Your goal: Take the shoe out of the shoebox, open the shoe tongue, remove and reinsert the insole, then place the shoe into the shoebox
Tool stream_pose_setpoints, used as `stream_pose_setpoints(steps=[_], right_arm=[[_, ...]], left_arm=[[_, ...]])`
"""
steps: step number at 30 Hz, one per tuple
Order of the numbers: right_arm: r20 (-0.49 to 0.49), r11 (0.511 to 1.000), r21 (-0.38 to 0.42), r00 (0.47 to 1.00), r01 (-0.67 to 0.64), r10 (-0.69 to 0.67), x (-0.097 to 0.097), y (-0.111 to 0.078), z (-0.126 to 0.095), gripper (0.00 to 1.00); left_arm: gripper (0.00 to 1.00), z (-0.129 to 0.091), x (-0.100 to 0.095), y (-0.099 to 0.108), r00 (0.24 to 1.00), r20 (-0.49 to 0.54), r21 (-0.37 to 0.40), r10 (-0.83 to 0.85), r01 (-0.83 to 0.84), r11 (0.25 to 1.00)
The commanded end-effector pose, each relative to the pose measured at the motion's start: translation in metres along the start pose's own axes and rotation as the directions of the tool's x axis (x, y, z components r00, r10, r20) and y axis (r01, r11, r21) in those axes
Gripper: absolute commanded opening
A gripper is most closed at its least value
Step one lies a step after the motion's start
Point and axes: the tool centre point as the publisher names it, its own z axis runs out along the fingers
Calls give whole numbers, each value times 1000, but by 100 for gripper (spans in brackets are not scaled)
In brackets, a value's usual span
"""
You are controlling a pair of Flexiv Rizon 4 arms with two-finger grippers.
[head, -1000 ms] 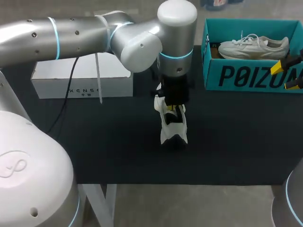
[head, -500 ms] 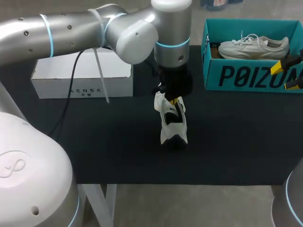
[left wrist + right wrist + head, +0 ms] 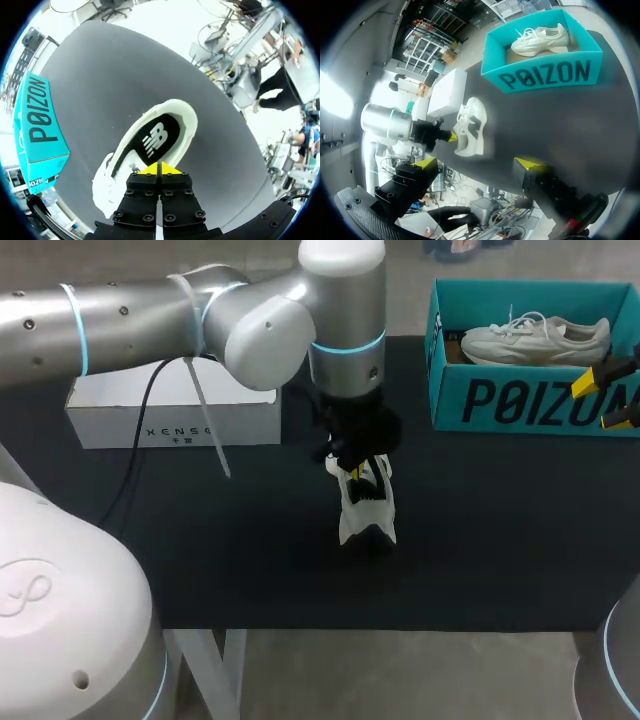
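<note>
At table centre, the left gripper [image 3: 159, 169], tips pressed together, has edged toward nine o'clock, apparently prising open the tongue of the white sneaker [image 3: 368, 510].

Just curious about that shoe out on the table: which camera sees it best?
The left wrist view: the shoe fills it, inside showing. Head view: the left gripper partly hides it. Right wrist view: small.

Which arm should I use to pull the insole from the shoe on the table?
Left. Its gripper sits right over the shoe opening, with the insole just ahead of its shut tips. The right gripper hangs open, well away by the shoebox.
</note>
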Motion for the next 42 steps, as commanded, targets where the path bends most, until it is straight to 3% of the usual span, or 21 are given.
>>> stream_pose_setpoints(steps=[1,9,11,13,20,22,25,26,27,29,35,42], right_arm=[[2,1000,0,1000,-1,1,0,-1,0,100],[2,1000,0,1000,-1,1,0,-1,0,100],[2,1000,0,1000,-1,1,0,-1,0,100],[2,1000,0,1000,-1,1,0,-1,0,100],[2,1000,0,1000,-1,1,0,-1,0,100],[2,1000,0,1000,-1,1,0,-1,0,100],[2,1000,0,1000,-1,1,0,-1,0,100],[2,1000,0,1000,-1,1,0,-1,0,100],[2,1000,0,1000,-1,1,0,-1,0,100],[2,1000,0,1000,-1,1,0,-1,0,100],[2,1000,0,1000,-1,1,0,-1,0,100],[2,1000,0,1000,-1,1,0,-1,0,100]], left_arm=[[0,-6,20,0,946,69,25,-315,314,949],[0,-6,20,0,946,69,25,-315,314,949],[0,-12,20,-17,936,88,-20,-340,343,939],[0,-21,18,-27,914,89,46,-395,392,919],[2,-34,25,-49,898,119,55,-422,419,906],[33,-34,28,-51,899,124,42,-420,419,907],[48,-34,31,-51,900,119,49,-419,416,908],[60,-32,33,-51,903,107,54,-417,414,909],[59,-31,33,-51,902,107,54,-418,415,908],[73,-26,33,-50,897,102,61,-431,427,902],[100,-9,31,-57,886,82,82,-457,451,889],[100,16,30,-59,855,69,92,-514,507,857]])
